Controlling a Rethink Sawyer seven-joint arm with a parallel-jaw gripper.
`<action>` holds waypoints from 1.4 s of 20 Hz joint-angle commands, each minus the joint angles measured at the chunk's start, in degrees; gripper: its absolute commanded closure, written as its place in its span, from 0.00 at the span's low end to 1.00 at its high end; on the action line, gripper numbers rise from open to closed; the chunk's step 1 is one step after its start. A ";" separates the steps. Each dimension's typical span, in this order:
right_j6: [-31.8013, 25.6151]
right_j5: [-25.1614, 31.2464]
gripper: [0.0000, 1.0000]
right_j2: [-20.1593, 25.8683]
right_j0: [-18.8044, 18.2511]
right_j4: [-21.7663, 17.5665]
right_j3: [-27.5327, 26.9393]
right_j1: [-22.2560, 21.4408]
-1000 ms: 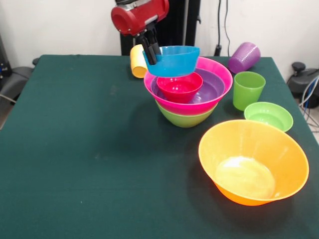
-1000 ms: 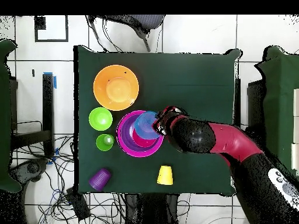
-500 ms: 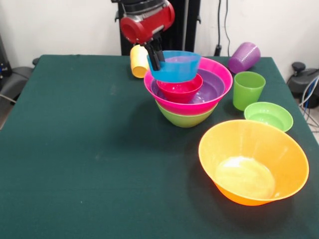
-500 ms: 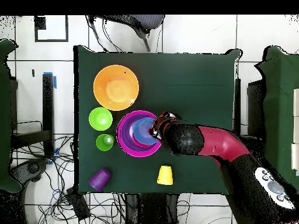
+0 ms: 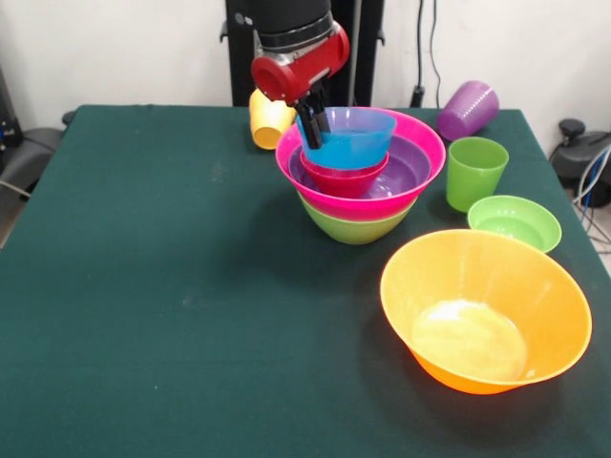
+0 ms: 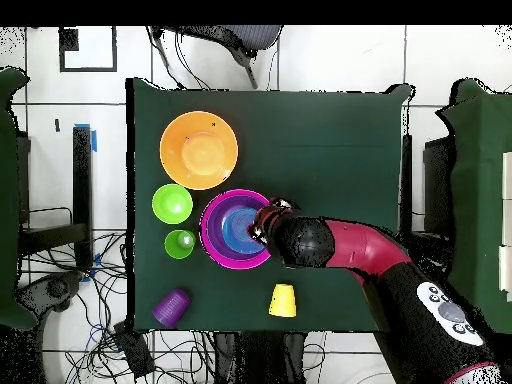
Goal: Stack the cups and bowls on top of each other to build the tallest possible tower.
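The tower stands at the table's far middle: a medium green bowl (image 5: pixel 353 227) as base, then the large pink bowl (image 5: pixel 427 153), the purple bowl (image 5: pixel 409 172) and the small red bowl (image 5: pixel 342 179). My gripper (image 5: pixel 311 128) is shut on the near-left rim of the small blue bowl (image 5: pixel 351 143), which hangs just over the red bowl, roughly level. In the overhead view the gripper (image 6: pixel 260 228) is at the blue bowl's (image 6: pixel 240 226) right rim, inside the pink bowl (image 6: pixel 214 250).
The large orange bowl (image 5: pixel 485 310) is at the near right, with the small light green bowl (image 5: pixel 514 221) behind it. The green cup (image 5: pixel 474 172) stands upright right of the tower. The purple cup (image 5: pixel 468 108) and the yellow cup (image 5: pixel 267 119) lie on their sides at the back.
My gripper moved right in the front view and came down with the blue bowl. The bowl went from hanging above the tower's left rim to hanging just over the red bowl.
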 commanded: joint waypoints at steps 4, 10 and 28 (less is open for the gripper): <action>13.36 -4.68 1.00 -4.45 2.66 -0.41 -0.04 4.15; 12.85 -4.36 1.00 -5.82 3.52 -0.57 -0.64 4.16; 12.34 -2.52 1.00 -7.93 5.76 0.79 -1.42 3.96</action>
